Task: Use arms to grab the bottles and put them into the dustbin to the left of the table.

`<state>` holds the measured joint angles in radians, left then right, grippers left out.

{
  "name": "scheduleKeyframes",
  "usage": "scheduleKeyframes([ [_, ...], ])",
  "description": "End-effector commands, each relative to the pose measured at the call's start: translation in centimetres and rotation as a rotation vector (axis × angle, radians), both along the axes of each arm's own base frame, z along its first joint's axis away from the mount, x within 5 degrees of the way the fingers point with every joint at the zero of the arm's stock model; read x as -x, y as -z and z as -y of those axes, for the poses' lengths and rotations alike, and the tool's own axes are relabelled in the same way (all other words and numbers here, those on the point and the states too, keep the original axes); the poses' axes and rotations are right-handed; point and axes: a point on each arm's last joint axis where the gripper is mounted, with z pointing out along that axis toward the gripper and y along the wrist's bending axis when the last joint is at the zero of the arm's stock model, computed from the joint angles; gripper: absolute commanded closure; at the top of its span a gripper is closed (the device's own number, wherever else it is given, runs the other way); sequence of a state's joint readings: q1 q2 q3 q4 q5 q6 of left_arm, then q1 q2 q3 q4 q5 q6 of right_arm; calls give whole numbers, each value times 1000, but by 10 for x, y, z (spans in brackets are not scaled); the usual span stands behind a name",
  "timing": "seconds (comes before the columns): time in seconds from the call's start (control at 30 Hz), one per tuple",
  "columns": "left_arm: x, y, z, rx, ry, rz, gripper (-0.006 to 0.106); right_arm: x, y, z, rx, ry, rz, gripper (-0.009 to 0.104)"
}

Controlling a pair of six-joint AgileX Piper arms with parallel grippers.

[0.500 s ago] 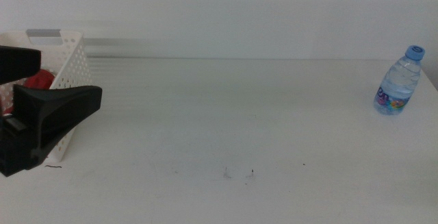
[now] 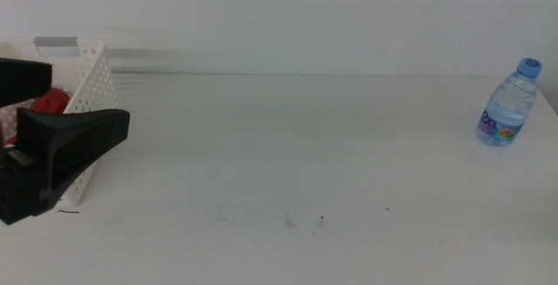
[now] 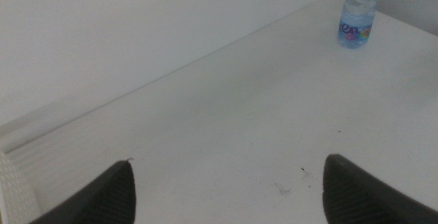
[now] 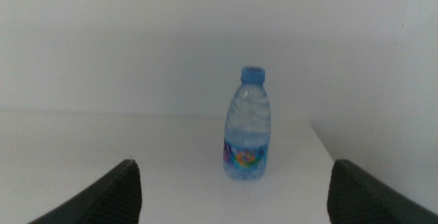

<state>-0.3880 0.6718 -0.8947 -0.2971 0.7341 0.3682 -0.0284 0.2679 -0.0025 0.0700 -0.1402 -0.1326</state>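
One bottle is seen on the table (image 2: 288, 137): a small clear water bottle (image 2: 506, 104) with a blue cap, standing upright near the far right corner of the tabletop, well apart from everything else. A coloured label is wrapped round its lower body.

Left gripper (image 2: 52, 111) is found at the left edge of the middle view, just in front of the dustbin (image 2: 87, 102). Its two dark jaws are spread wide, one above the other in that view, and nothing is held between them. In the left wrist view the same jaws are seen far apart with bare tabletop between, and the water bottle (image 3: 357, 15) is visible well beyond them, close to the table's edge.

Dustbin is noted as a white perforated basket with a grey strip on its rim, placed at the table's left end. Something red (image 2: 50, 102) is glimpsed inside it, partly hidden by the gripper; what it is cannot be told.

Right gripper (image 4: 233, 193) is not seen in the middle view. In the right wrist view its jaws are spread wide and empty, with the water bottle (image 4: 247, 123) framed between them but some way off and untouched.

A few tiny dark specks (image 2: 305, 221) are marked on the tabletop towards the near middle.
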Motion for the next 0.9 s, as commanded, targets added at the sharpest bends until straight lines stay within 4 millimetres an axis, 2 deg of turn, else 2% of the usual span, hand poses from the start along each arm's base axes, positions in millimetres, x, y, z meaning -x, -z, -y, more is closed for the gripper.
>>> scheduleKeyframes([
  [0.0,0,0,0,4,-2,10,7,-8,2,1,5,6,-23,3],
  [0.2,0,0,0,4,-2,10,7,-27,9,3,-9,24,-84,3],
  [0.5,0,0,0,8,-4,17,7,-41,13,7,-37,69,-86,3],
  [0.87,0,-1,0,10,-6,21,7,-62,17,11,-12,102,-15,3],
])
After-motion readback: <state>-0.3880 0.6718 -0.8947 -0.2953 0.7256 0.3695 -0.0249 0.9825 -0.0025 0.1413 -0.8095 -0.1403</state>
